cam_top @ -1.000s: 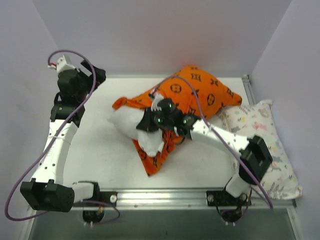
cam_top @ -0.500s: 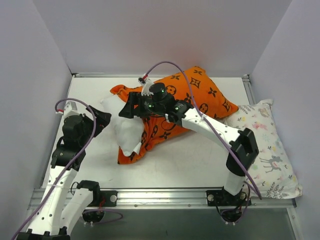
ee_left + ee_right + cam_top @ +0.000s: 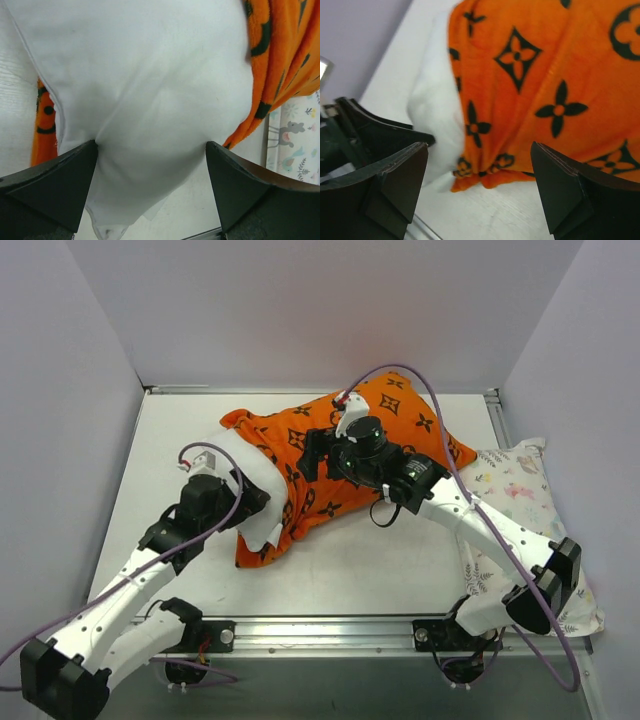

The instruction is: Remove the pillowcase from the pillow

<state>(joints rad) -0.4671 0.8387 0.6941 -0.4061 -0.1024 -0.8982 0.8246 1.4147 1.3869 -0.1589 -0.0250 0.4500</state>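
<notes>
The orange pillowcase (image 3: pixel 300 505) with black motifs lies across the table's middle, and the white pillow (image 3: pixel 258 520) sticks out of its left end. My left gripper (image 3: pixel 250 502) is open, with the pillow's bare end (image 3: pixel 150 90) bulging between its fingers (image 3: pixel 55 185) and touching both. The pillowcase (image 3: pixel 280 50) starts just to the right of that end. My right gripper (image 3: pixel 312 452) hovers open above the pillowcase (image 3: pixel 535 75), holding nothing. In the right wrist view the pillow (image 3: pixel 437 115) shows at the left.
A second white pillow (image 3: pixel 530 510) with pastel animal print lies along the table's right edge, also seen as the printed pillow (image 3: pixel 295 135) in the left wrist view. Walls enclose the table on three sides. A metal rail (image 3: pixel 330 632) runs along the near edge.
My right gripper has opened, let go of the pillowcase and shifted right. My left arm has swung in from the far left to the pillow's bare end. The pillow has settled flatter.
</notes>
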